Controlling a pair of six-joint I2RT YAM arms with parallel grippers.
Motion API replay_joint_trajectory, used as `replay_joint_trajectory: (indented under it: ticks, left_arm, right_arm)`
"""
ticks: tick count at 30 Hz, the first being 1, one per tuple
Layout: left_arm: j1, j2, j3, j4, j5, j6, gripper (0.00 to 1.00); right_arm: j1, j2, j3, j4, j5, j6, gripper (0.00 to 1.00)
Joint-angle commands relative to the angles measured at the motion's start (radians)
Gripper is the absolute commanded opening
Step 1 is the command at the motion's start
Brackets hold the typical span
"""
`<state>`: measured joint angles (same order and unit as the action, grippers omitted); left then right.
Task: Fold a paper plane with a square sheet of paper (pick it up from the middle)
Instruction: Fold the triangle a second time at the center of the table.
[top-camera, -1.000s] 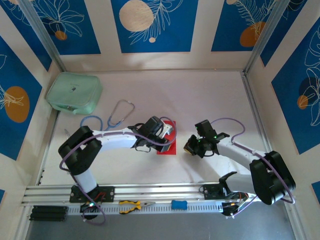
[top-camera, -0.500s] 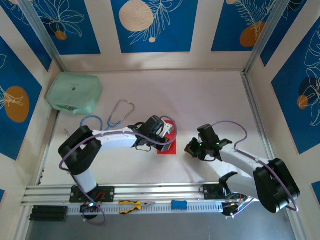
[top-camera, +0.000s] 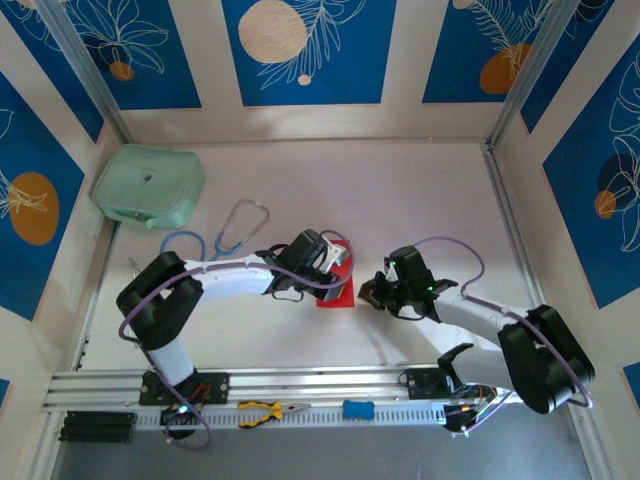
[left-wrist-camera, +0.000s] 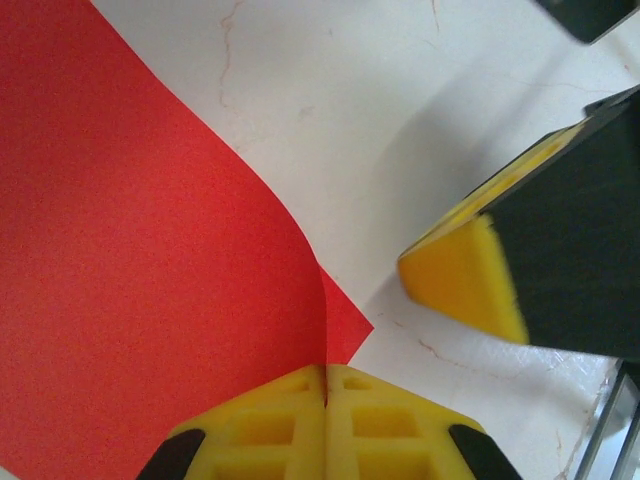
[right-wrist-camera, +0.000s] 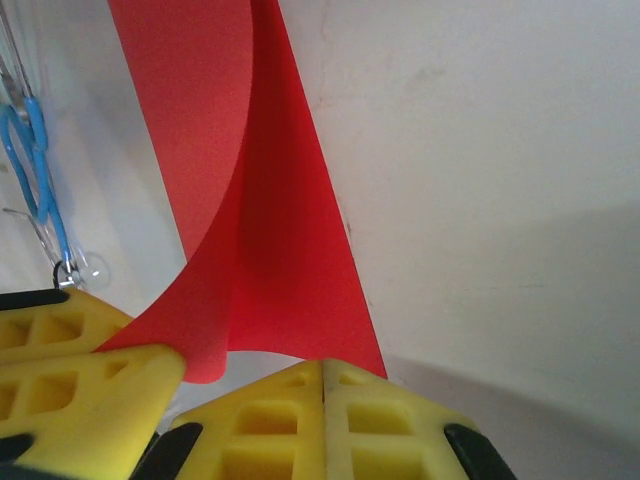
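The square sheet of paper (top-camera: 336, 297) is bright red and lies mid-table, partly under my left gripper (top-camera: 339, 268). In the left wrist view the paper (left-wrist-camera: 140, 260) curls upward and its lifted edge runs straight into the closed seam of my left gripper (left-wrist-camera: 326, 376). My right gripper (top-camera: 369, 292) sits just right of the sheet. Its yellow fingers (right-wrist-camera: 324, 372) are pressed together at the near edge of the paper (right-wrist-camera: 270, 250). Whether they pinch that edge is hidden. Its fingertip (left-wrist-camera: 465, 282) shows just off the paper's corner.
A blue stethoscope (top-camera: 226, 234) lies left of the sheet and shows again as the stethoscope (right-wrist-camera: 30, 165). A mint-green pouch (top-camera: 150, 186) sits at the back left. Pliers (top-camera: 262, 411) and a blue tool (top-camera: 358, 408) rest on the front rail. Patterned walls close three sides.
My right gripper has moved left, up to the paper's right edge, and its jaws have closed. The left arm and its hold on the paper are unchanged.
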<state>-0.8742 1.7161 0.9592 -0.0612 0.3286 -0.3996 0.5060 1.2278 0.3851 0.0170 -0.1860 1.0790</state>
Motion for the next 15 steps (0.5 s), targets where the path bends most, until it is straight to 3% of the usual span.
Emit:
replay_joint_trajectory:
  ticks: [1,10,15]
  left_arm:
    - [0.011,-0.001,0.014,0.017,0.028,-0.027,0.00]
    - [0.011,0.007,0.019,0.008,0.026,-0.035,0.00]
    - [0.011,0.013,0.025,0.000,0.021,-0.040,0.00]
  right_arm:
    - [0.023,0.048,0.024,0.083,-0.029,0.024,0.00]
    - [0.059,0.194,0.082,0.142,-0.040,0.025,0.00]
    - [0.063,0.249,0.106,0.084,-0.025,0.008,0.00]
